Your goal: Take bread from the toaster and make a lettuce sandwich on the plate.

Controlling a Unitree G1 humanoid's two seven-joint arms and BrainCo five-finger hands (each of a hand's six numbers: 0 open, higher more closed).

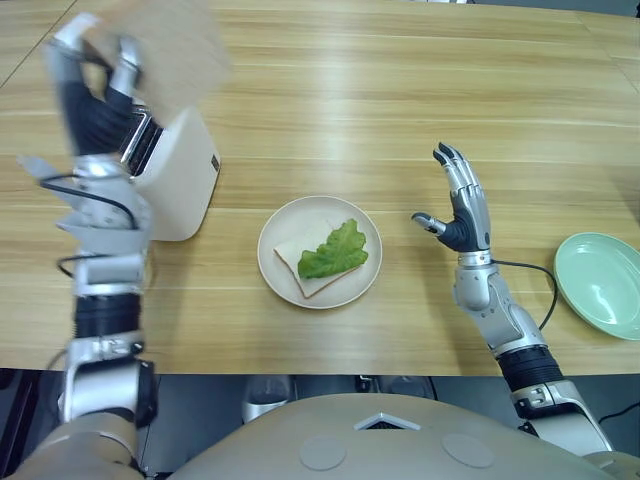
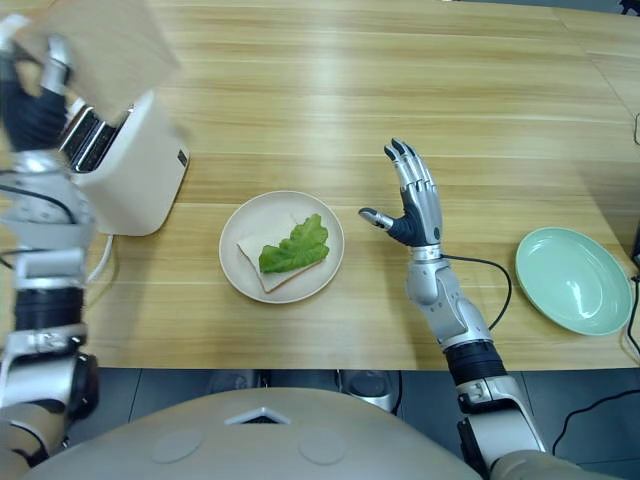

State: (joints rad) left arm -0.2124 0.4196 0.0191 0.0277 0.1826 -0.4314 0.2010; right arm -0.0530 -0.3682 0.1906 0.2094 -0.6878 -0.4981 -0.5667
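Pale wooden surface [image 1: 400, 80] carries a white toaster [image 1: 185, 190] at the robot's left and a round plate [image 1: 272, 232] in the middle, where one bread slice [image 1: 292, 258] lies under a lettuce leaf [image 1: 335, 252]. Above the toaster, the left hand [image 1: 95, 115] pinches the second slice [image 1: 165, 45] by its lower edge, fingers closed on it. The right hand [image 1: 460, 205] stands upright just right of the plate, fingers spread, holding nothing. To finish well, I judge the second slice should travel level to the plate, square up over the bottom one, and go down flat so the leaf does not slide. The right eye view looks more openly into the toaster's slots [image 2: 85, 135] and takes in the whole green dish [image 2: 572, 280], which the left eye view cuts at its edge.
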